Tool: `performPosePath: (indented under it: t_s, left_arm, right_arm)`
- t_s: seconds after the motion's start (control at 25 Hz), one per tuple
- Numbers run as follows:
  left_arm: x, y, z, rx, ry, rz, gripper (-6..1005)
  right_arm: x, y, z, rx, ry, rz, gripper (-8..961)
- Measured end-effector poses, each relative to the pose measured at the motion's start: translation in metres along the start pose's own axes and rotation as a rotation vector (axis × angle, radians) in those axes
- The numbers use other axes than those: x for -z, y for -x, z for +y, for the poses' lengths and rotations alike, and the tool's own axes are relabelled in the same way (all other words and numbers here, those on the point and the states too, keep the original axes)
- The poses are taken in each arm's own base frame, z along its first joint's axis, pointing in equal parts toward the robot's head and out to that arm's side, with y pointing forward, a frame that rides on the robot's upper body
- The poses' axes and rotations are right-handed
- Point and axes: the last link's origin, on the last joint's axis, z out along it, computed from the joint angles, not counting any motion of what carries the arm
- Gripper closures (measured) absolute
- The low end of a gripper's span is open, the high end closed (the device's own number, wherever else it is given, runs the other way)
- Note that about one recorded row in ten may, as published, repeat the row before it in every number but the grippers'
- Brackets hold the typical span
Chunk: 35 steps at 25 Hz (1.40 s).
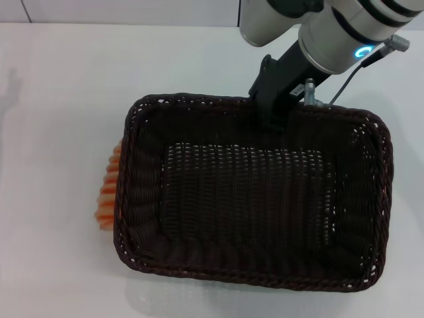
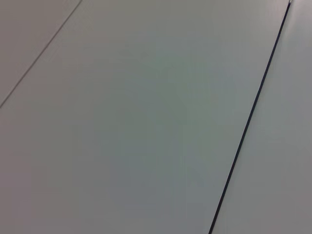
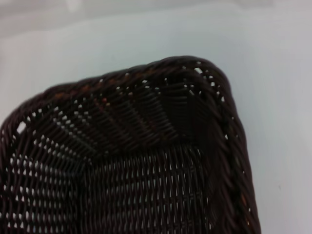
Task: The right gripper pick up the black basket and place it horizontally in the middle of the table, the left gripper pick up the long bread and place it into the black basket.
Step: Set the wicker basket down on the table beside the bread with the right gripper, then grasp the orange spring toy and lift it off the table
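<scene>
Head view: right gripper reaching down from the far right, sitting at the far rim of the basket, apparently clamped on it, fingertips hidden behind the weave. Basket with its far side lifted off the white table, stretching toward the robot from the gripper. Bread peeking out past the basket's left wall, touching or just beside it. No left gripper here.

Left wrist view: only pale flat panels with thin dark seams.

Right wrist view: just a rounded basket corner and woven inside, over table.
</scene>
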Motion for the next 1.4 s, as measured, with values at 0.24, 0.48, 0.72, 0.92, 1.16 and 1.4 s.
performPosePath:
  t_s: [0.24, 0.48, 0.72, 0.92, 1.16, 1.4]
  left_arm:
    - [0.005, -0.003, -0.003, 0.026, 0.002, 0.01, 165]
    - [0.008, -0.003, -0.003, 0.026, 0.003, 0.014, 165]
    - [0.01, -0.002, -0.002, 0.049, 0.008, 0.007, 165]
    - [0.01, -0.002, -0.001, 0.057, 0.012, 0.005, 165]
    - [0.007, -0.001, -0.002, 0.073, 0.007, -0.001, 165]
    - [0.0, -0.001, 0.001, 0.079, 0.017, 0.0, 165]
  right_arm:
    - [0.0, -0.001, -0.001, -0.017, -0.017, 0.033, 823]
    - [0.004, 0.005, -0.003, -0.009, -0.05, 0.009, 652]
    - [0.012, 0.019, -0.013, 0.009, -0.174, -0.072, 644]
    - [0.022, 0.027, -0.021, 0.0, -0.288, -0.18, 645]
    - [0.062, 0.006, -0.034, -0.098, -0.646, -0.498, 644]
    - [0.08, -0.05, -0.026, -0.245, -1.021, -0.779, 644]
